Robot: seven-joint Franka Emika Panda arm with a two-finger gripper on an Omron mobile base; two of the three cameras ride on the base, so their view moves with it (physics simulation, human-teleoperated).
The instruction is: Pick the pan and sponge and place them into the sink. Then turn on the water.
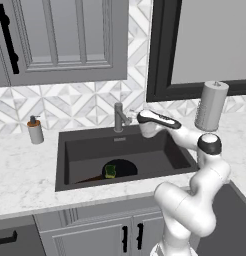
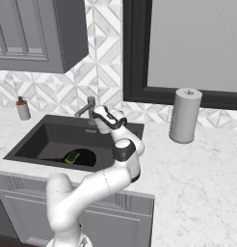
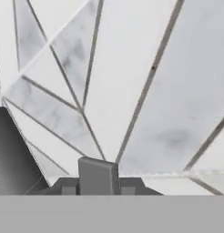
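**Pan and sponge in the basin; pincer at the faucet**

The sink (image 1: 160,150), a dark grey rectangular basin set in the white marble desk (image 1: 25,175), holds both task objects. The pan (image 1: 122,167) lies flat on the basin floor toward its front, with its thin reddish-brown handle running toward the basin's left front corner in the left base view. The sponge (image 1: 110,171), yellow with a green face, rests on the pan.

The white arm reaches over the right part of the basin. Its pincer (image 1: 137,119) is held at the back rim, just beside the grey faucet (image 1: 118,117) and level with its side lever. Whether the fingers are apart or together cannot be told, nor whether they touch the lever. In the hand view, a grey block (image 3: 98,176) stands close ahead of the pincer, with the patterned wall tiles (image 3: 145,82) behind it. No water is seen at the spout.

A grey soap dispenser (image 1: 35,130) stands on the desk left of the sink. A paper towel roll (image 1: 211,106) stands upright to the right, below the dark-framed window (image 1: 195,45).
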